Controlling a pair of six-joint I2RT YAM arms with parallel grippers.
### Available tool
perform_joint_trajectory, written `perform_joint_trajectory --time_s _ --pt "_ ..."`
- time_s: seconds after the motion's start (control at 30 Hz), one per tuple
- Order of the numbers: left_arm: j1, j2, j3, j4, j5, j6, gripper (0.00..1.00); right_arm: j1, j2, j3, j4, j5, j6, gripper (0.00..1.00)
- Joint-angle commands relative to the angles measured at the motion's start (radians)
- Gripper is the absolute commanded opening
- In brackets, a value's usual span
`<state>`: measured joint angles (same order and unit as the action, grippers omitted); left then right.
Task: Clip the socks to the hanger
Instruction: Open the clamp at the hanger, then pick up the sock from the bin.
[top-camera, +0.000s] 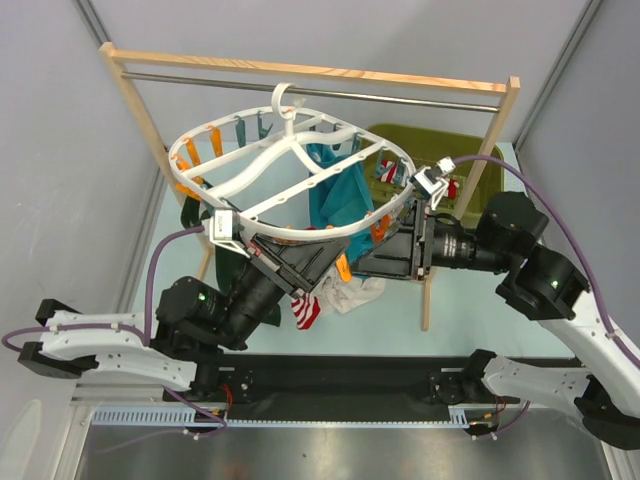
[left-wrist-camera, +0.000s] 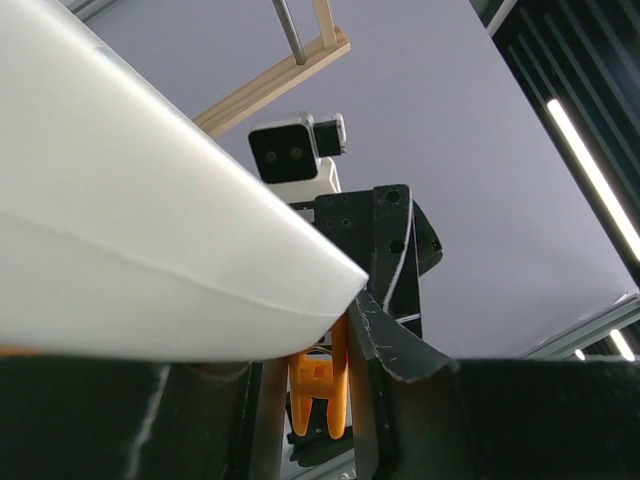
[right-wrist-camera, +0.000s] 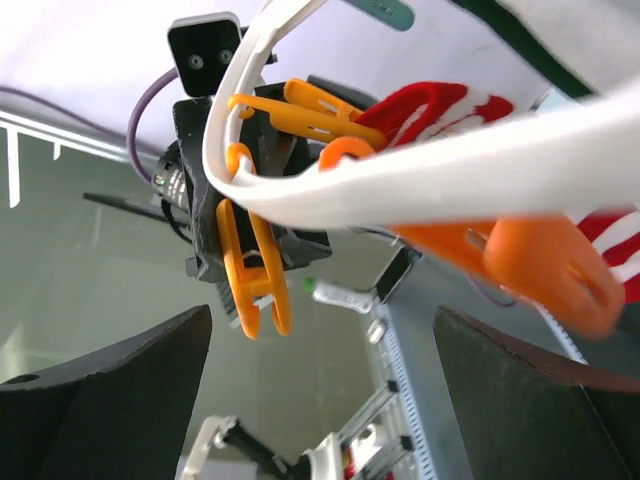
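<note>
The white round hanger hangs by its hook from the metal rod, with orange and teal clips round its rim. My left gripper is under the front rim. In the left wrist view its fingers press both sides of an orange clip below the rim. A red-and-white striped sock hangs just below that gripper. My right gripper is open and empty under the rim's right front, jaws wide apart. It sees the rim, a striped sock by orange clips, and the clip held by the left gripper.
The wooden rack with the metal rod carries the hanger. A teal cloth hangs from the hanger's middle. An olive-green basket stands behind. A white cloth lies beside the sock. A rack post stands by my right arm.
</note>
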<state>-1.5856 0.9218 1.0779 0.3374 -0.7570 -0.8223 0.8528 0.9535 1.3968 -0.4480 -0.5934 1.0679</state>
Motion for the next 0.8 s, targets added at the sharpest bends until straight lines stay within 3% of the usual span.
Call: perform_joint_trajectory --time_s 0.0,0.2,0.37,0.4,0.47,0.5,0.57,0.67,0.7,0.77 --pt "-0.005 -0.011 0.043 -0.046 0.004 -0.018 0.0 -0.009 -0.064 0.074 -0.156 0.159 -0.176 1.0" --pt "-0.005 -0.017 0.028 -0.064 0.001 -0.041 0.0 -0.008 -0.127 0.111 -0.392 0.413 -0.359 1.0" --pt "-0.005 -0.046 0.005 -0.089 -0.018 -0.069 0.0 -0.009 -0.217 0.091 -0.601 0.789 -0.352 0.99" --pt "-0.005 -0.05 0.004 -0.093 -0.018 -0.07 0.0 -0.009 -0.235 0.053 -0.613 0.837 -0.342 0.87" --pt "-0.005 -0.058 0.002 -0.107 -0.021 -0.078 0.0 -0.009 -0.313 -0.002 -0.617 0.894 -0.318 0.76" --pt "-0.005 -0.061 0.004 -0.113 -0.022 -0.078 0.0 -0.008 -0.343 -0.027 -0.626 0.911 -0.289 0.64" --pt "-0.005 -0.07 0.004 -0.127 -0.024 -0.08 0.0 -0.008 -0.409 -0.07 -0.705 1.029 -0.222 0.53" --pt "-0.005 -0.078 -0.006 -0.133 -0.019 -0.093 0.0 -0.003 -0.432 -0.084 -0.857 1.24 -0.054 0.24" --pt "-0.005 -0.08 -0.009 -0.13 -0.019 -0.094 0.0 0.0 -0.412 -0.087 -0.879 1.279 -0.033 0.19" --pt "-0.004 -0.084 -0.012 -0.129 -0.027 -0.092 0.0 0.003 -0.372 -0.105 -0.888 1.351 -0.049 0.2"
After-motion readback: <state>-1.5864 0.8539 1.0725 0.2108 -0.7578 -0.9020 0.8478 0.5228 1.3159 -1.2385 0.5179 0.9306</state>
